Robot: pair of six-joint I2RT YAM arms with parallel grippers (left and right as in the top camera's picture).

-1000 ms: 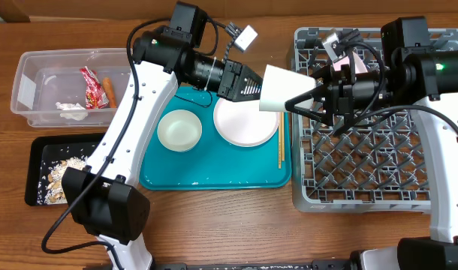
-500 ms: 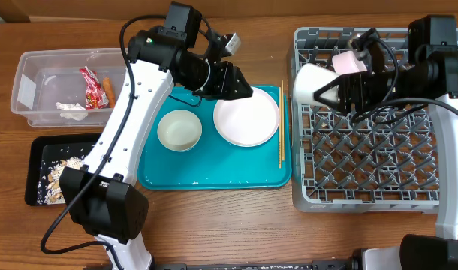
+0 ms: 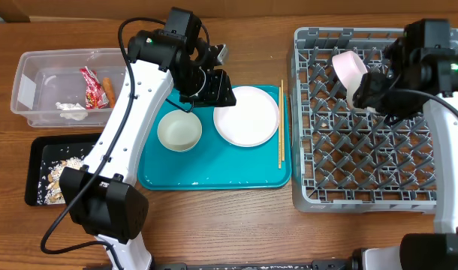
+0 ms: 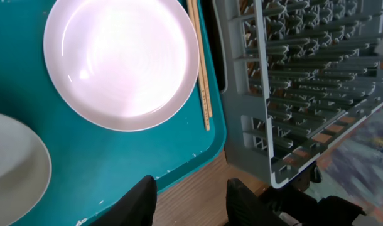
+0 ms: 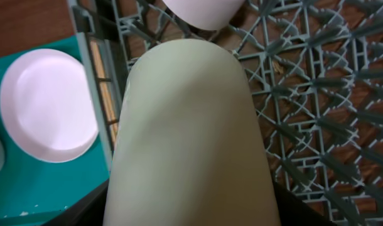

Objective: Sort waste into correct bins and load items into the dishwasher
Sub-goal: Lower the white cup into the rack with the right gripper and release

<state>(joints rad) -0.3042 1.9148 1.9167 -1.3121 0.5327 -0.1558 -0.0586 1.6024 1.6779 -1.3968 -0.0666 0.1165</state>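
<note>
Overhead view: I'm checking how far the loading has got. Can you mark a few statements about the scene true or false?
1. The plate lies on the teal tray. True.
2. The chopsticks are in the rack. False: they lie along the teal tray's right edge, beside the plate.
3. The left gripper holds the plate. False: it is open and empty.
4. The wrapper is in the tub. True.
5. The right gripper holds a bowl over the rack. True.
</note>
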